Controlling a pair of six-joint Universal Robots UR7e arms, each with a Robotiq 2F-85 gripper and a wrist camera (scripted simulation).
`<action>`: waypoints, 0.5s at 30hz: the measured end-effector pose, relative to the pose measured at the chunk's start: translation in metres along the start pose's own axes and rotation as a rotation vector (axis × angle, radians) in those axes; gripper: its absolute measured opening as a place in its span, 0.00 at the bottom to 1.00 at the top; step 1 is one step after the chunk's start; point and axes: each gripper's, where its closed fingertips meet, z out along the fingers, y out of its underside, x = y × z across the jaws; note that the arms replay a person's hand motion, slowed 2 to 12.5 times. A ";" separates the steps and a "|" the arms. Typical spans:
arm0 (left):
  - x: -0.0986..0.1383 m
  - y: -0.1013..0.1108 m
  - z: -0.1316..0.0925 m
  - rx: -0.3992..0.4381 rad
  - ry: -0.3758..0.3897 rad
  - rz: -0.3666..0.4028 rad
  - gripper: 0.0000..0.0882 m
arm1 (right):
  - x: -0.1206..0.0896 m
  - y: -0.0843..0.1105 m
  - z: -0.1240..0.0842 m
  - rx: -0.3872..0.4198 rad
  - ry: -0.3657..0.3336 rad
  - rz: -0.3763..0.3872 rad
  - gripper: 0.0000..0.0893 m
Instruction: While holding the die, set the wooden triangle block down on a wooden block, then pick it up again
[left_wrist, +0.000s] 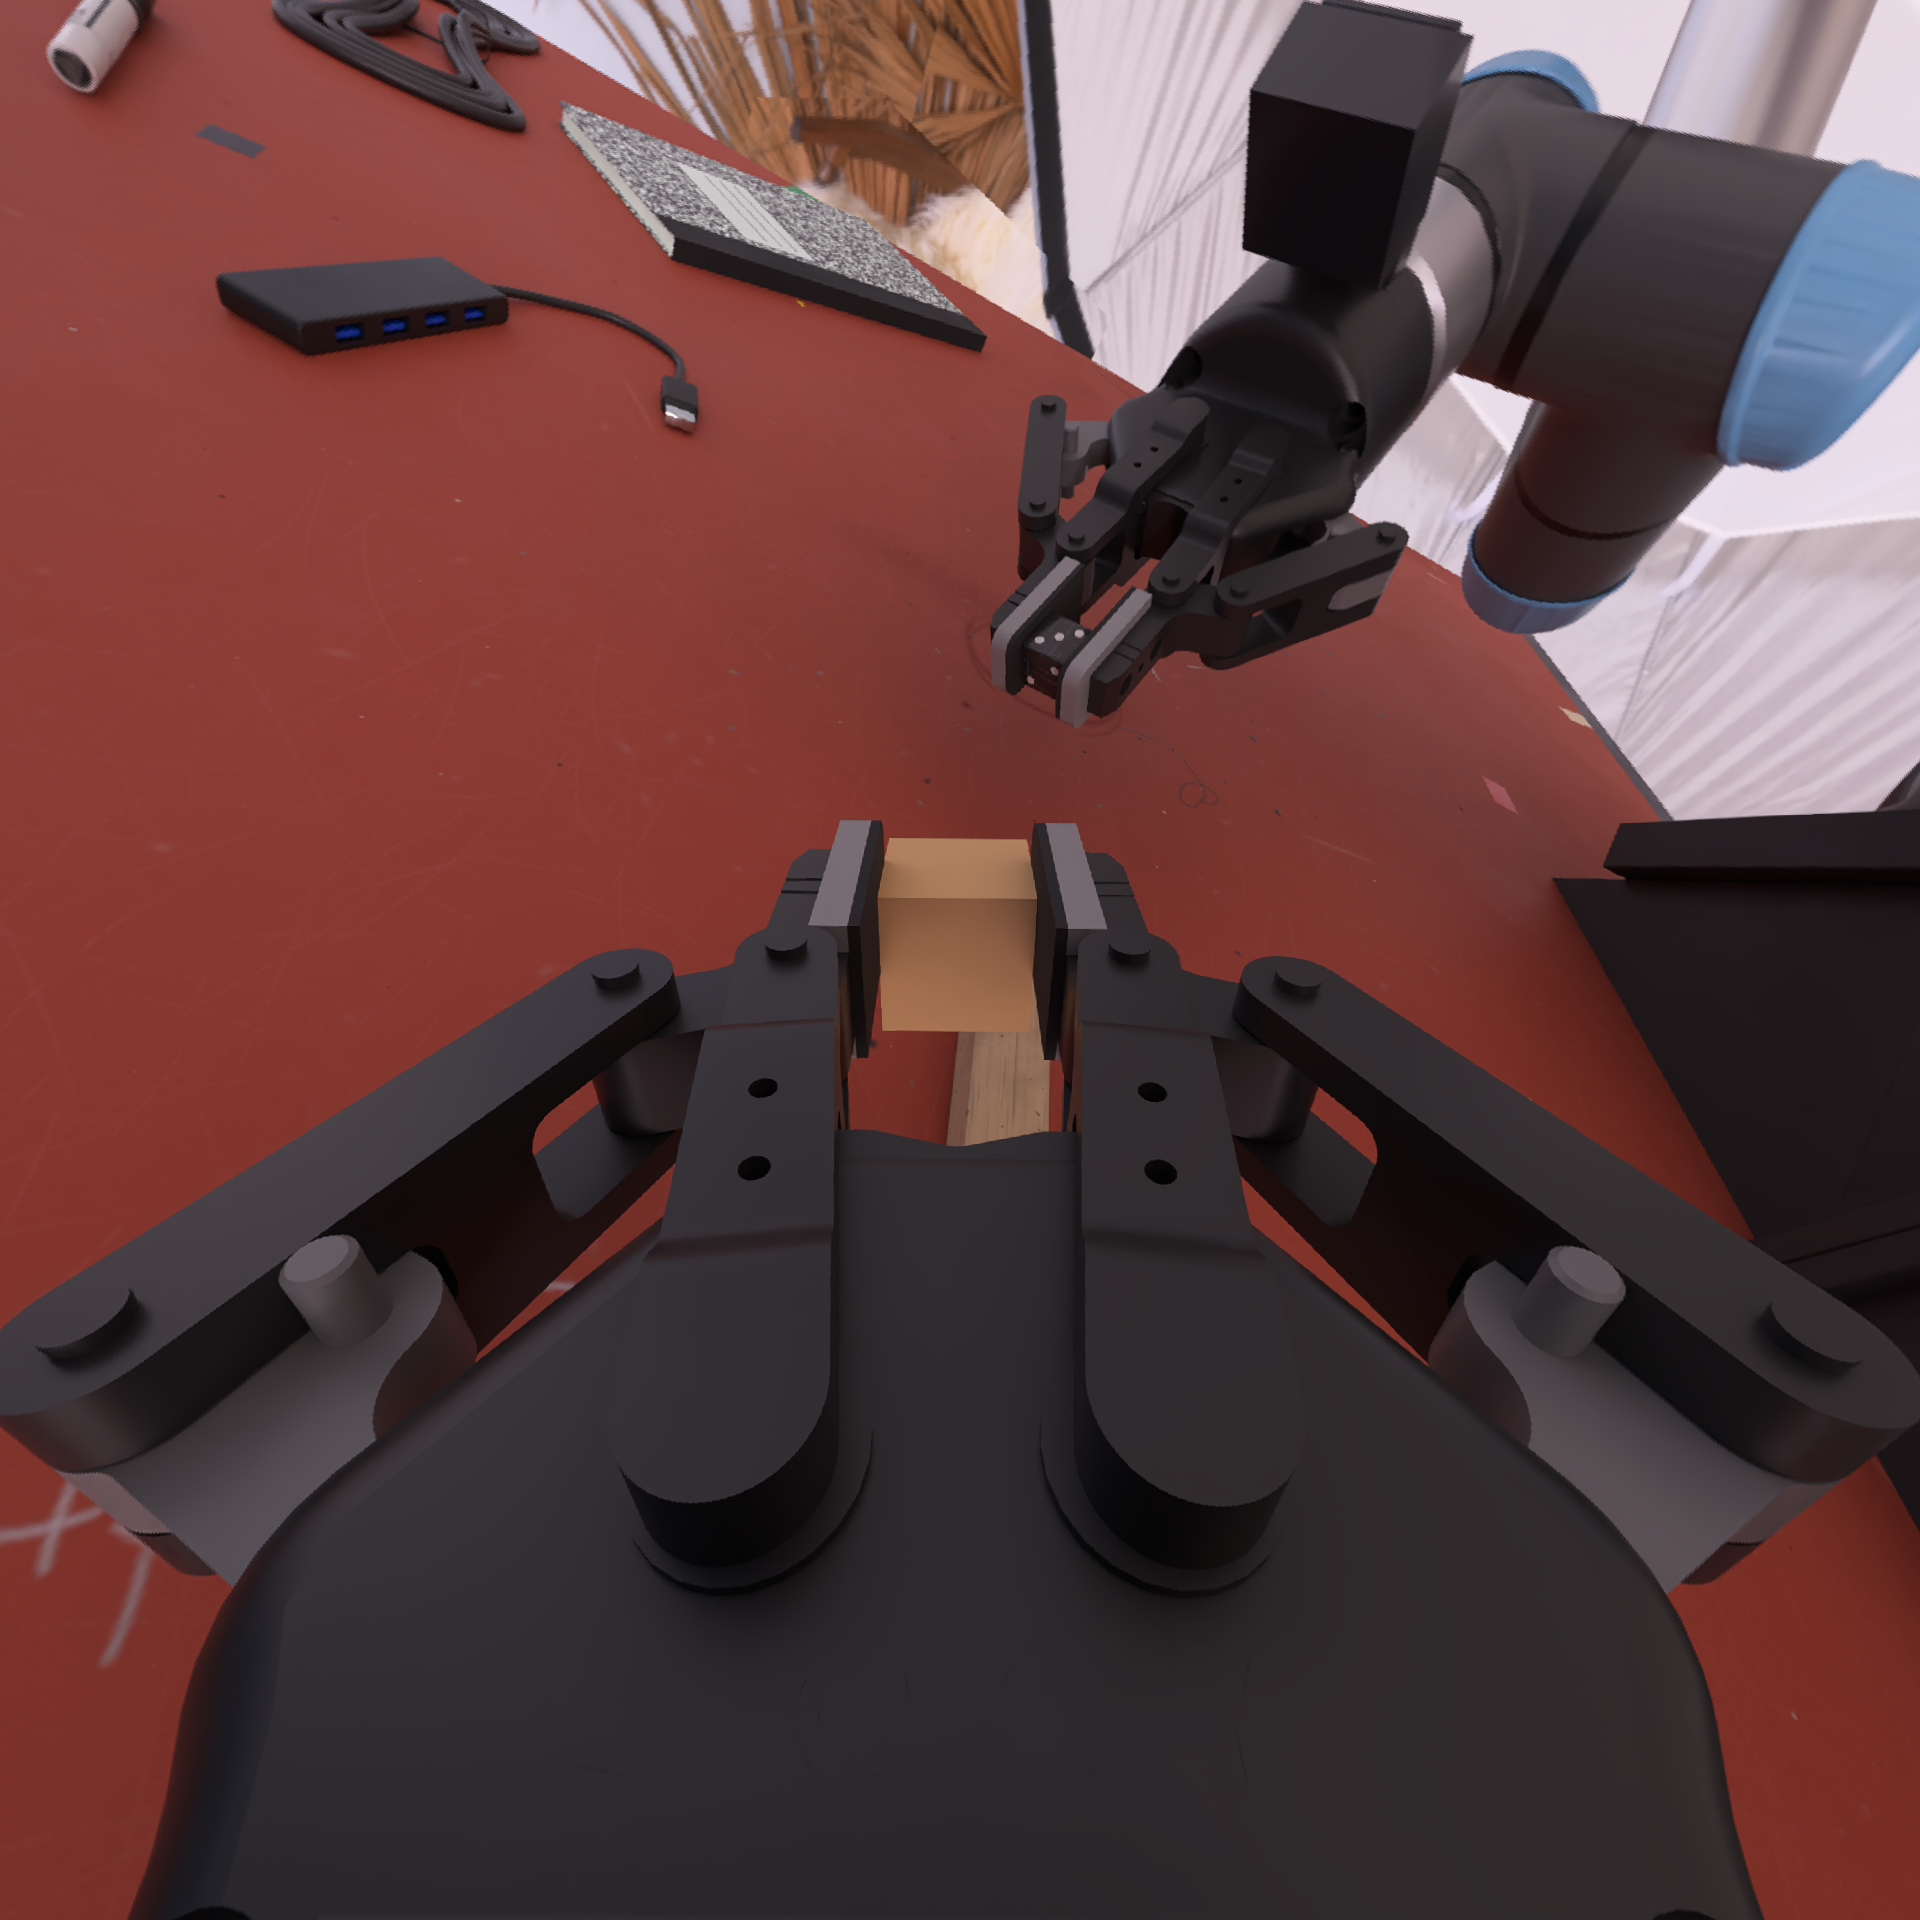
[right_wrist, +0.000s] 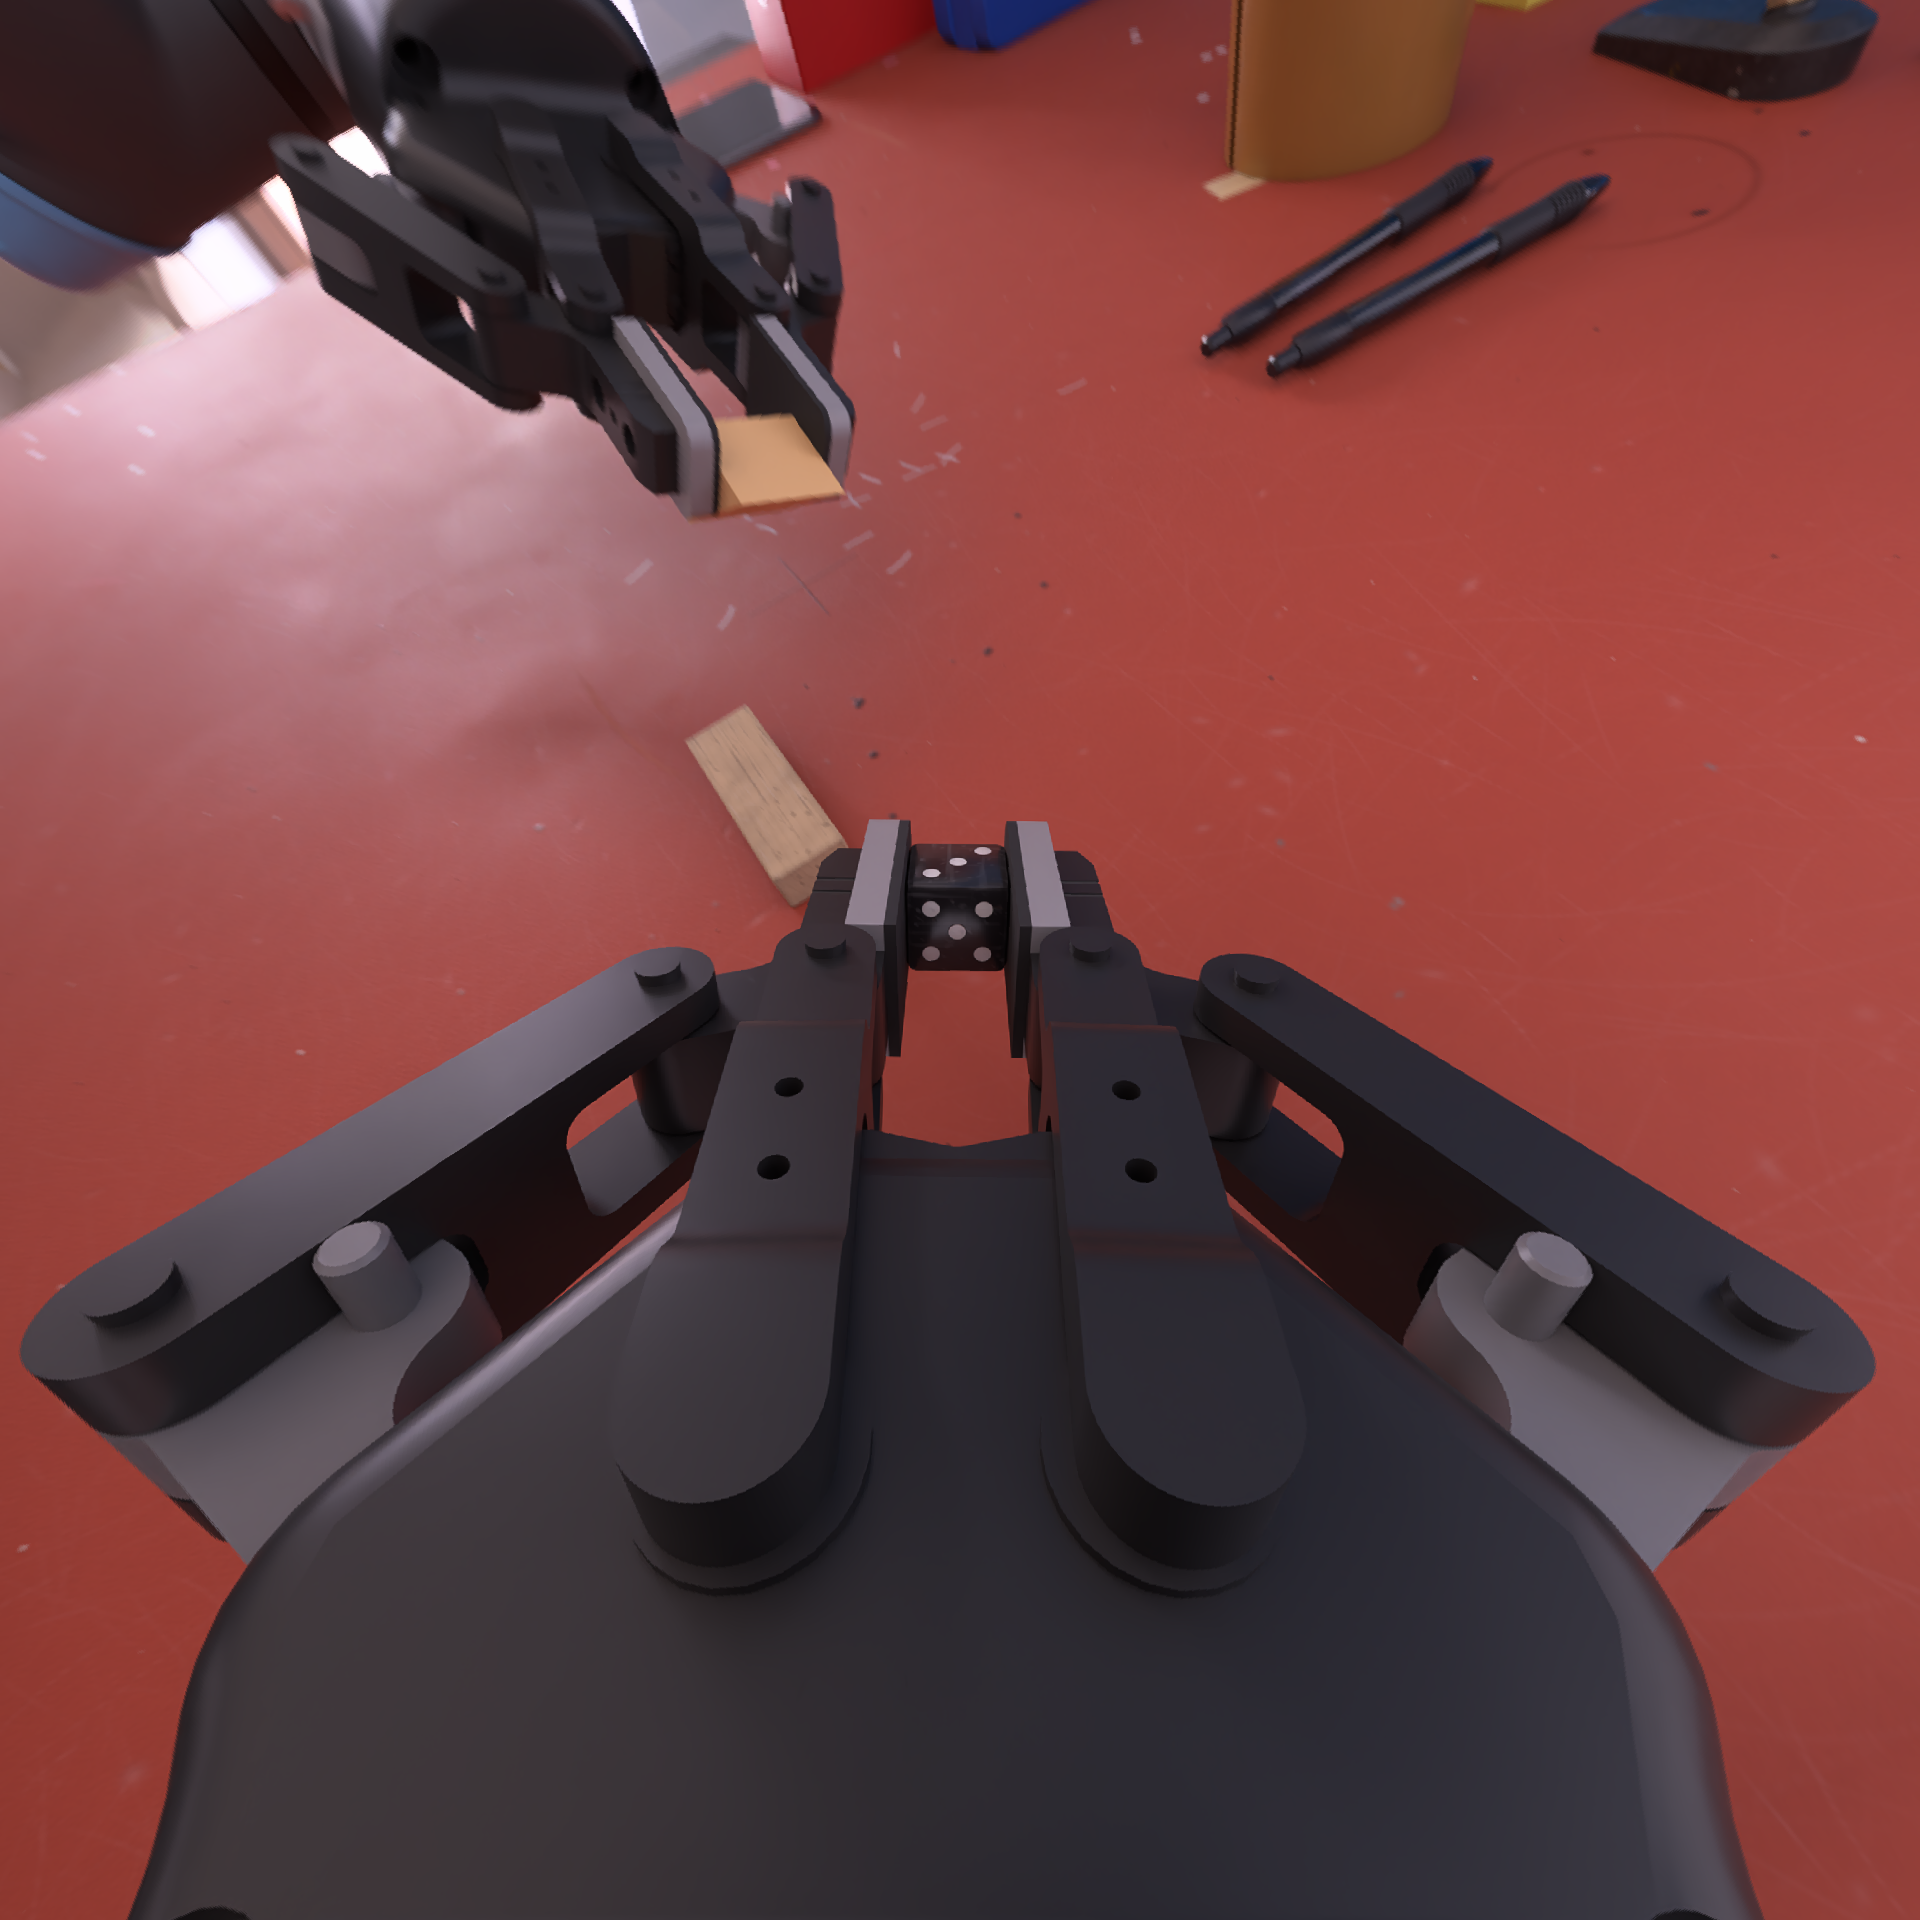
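Left end effector (left_wrist: 957, 914) is pinching the wooden triangle block (left_wrist: 957, 935) between both pads, up off the counter (left_wrist: 416, 675). Your right end effector (right_wrist: 957, 899) is clamped on the die (right_wrist: 957, 904), low over the surface, dots facing the cam.

The wooden block (right_wrist: 764, 800) lies flat on the counter, below and behind the left pads in the left wrist view, so only a strip shows. You're prob. mid-carry toward it.

Risks: the block is narrow and angled, so if you lower off-centre the triangle could tip off an edge. Both arms sit close; swing wide and the linkages may clip, shaking the die loose.

Counter is red, scuffed, w/ chalk marks. Nearby: USB hub (left_wrist: 364, 303), speckled notebook (left_wrist: 769, 223), two pens (right_wrist: 1403, 260), orange cylinder (right_wrist: 1345, 83). White drapes and dried fronds behind.
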 end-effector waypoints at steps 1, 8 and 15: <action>0.001 0.000 0.000 -0.001 0.006 0.004 0.29 | -0.002 -0.002 0.000 0.018 -0.018 0.009 0.18; 0.010 0.000 0.001 -0.001 0.050 0.036 0.29 | -0.013 -0.016 -0.005 0.119 -0.122 0.048 0.18; 0.016 0.000 0.002 0.004 0.072 0.084 0.29 | -0.017 -0.022 -0.008 0.170 -0.186 0.077 0.18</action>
